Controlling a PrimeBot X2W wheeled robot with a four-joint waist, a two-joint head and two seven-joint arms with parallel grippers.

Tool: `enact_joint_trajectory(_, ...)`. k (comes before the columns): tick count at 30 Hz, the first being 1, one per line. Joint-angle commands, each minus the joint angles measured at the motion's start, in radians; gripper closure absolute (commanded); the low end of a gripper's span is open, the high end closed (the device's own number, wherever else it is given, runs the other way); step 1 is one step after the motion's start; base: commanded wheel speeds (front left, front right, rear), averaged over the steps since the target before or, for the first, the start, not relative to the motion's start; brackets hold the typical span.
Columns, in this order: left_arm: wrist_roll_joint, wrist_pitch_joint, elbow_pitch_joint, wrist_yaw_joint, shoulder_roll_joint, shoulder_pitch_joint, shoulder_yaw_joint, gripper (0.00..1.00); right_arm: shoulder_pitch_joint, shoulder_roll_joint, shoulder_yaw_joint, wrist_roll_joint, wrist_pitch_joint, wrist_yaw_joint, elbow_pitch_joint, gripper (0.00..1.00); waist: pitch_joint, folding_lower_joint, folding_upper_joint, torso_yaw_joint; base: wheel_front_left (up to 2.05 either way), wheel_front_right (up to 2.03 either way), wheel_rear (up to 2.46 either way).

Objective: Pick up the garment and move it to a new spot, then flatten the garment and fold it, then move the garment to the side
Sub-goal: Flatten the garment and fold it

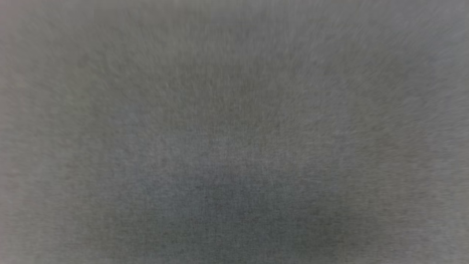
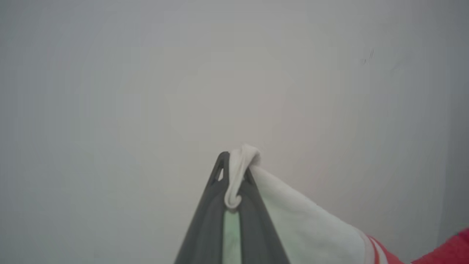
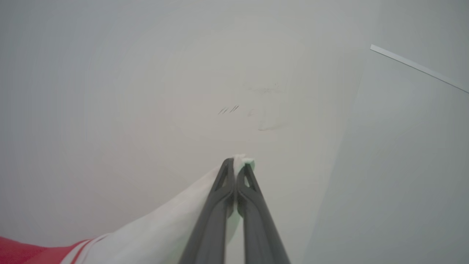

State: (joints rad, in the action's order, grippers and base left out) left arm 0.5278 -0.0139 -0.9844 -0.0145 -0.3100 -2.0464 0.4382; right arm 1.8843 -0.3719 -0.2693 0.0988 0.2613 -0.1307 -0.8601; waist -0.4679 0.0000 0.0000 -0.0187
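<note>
Though blur overhead, garment (image 2: 311, 227) in fingers (image 2: 205, 227).

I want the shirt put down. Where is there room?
No room in view: the pale surface ahead of the left gripper and the right gripper is a wall, with the scratches and white strip. The shirt crowds the gap between them.

Pale grey wall (image 3: 110, 110) beyond the right end effector (image 3: 240, 164); short dark scratches (image 3: 229, 109) ahead of it, thin white strip (image 3: 417, 68) up-right.
</note>
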Motion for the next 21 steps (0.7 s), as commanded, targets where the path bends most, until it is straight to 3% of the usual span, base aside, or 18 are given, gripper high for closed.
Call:
enact_joint_trajectory(1, -0.004, 0.037, -0.017, -0.013, 0.008, -0.015, -0.001, 1.0, -0.015, -0.004, 0.03, -0.054, 0.004, 0.0, 0.047, 1.0, -0.306, 0.0, 0.0, 0.042, 0.0, 0.0, 0.0)
enact_joint_trajectory(11, 0.03, 0.17, -0.146, -0.03, 0.04, 0.02, -0.021, 1.0, -0.151, 0.039, 0.107, -0.175, 0.003, 0.0, 0.119, 1.0, -0.418, 0.0, 0.0, 0.092, 0.0, 0.0, 0.0)
enact_joint_trajectory(21, 0.062, 0.175, -0.262, -0.066, 0.052, 0.121, -0.019, 1.0, -0.191, 0.049, 0.059, -0.08, 0.004, 0.0, 0.033, 1.0, -0.365, 0.0, 0.0, 0.126, 0.0, 0.0, 0.0)
